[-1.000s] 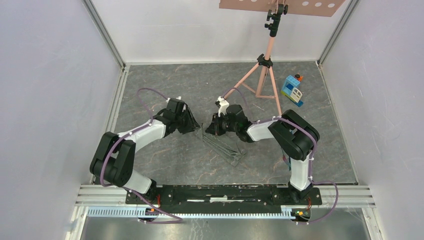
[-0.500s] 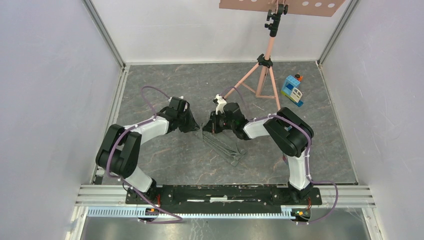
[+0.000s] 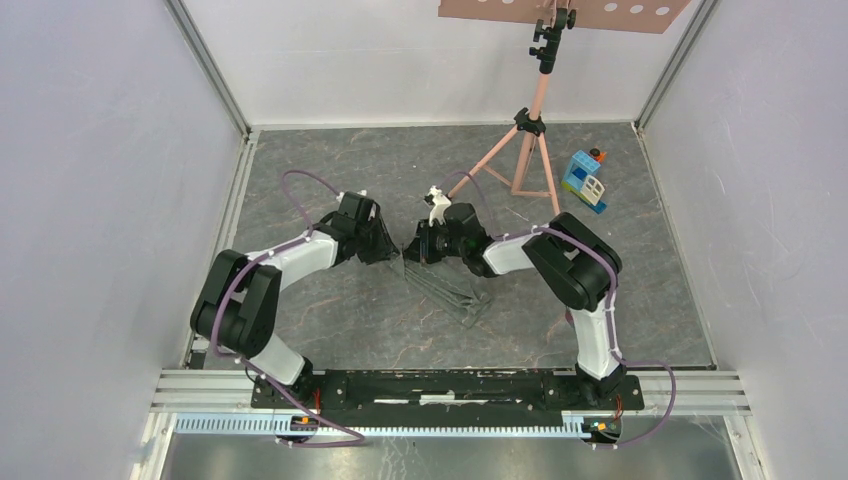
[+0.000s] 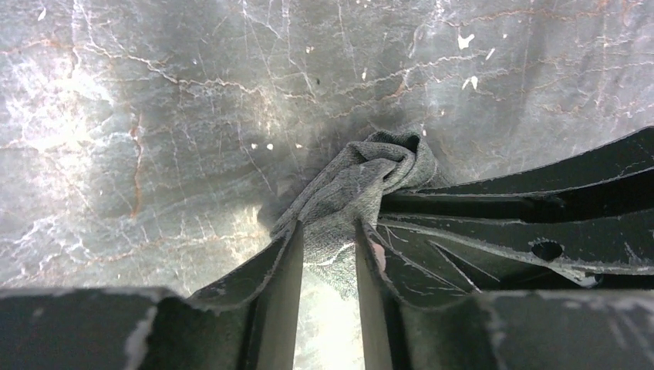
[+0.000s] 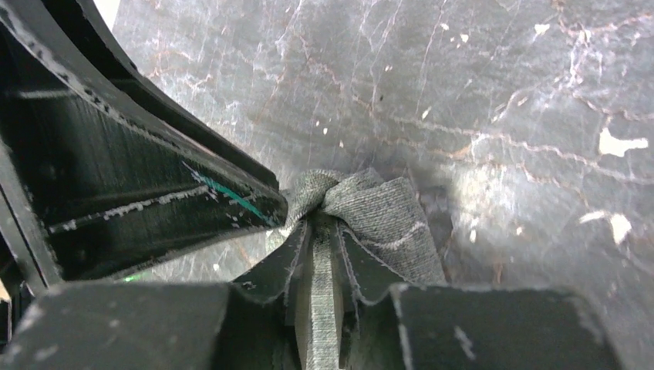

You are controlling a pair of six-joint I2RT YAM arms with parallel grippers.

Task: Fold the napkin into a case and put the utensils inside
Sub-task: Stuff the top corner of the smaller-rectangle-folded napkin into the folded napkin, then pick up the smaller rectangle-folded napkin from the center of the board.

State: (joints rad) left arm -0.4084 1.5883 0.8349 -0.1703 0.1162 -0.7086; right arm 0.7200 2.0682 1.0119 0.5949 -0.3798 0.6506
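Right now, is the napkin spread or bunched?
Bunched, not spread: the napkin is gathered into a long, narrow strip, pinched by the right gripper.

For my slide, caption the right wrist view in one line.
Right gripper pinching a bunched dark grey cloth napkin over the grey marbled floor.

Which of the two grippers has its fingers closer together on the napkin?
The right gripper: its fingers nearly meet on a thin fold of the napkin, while the left gripper holds nothing, fingers visibly apart.
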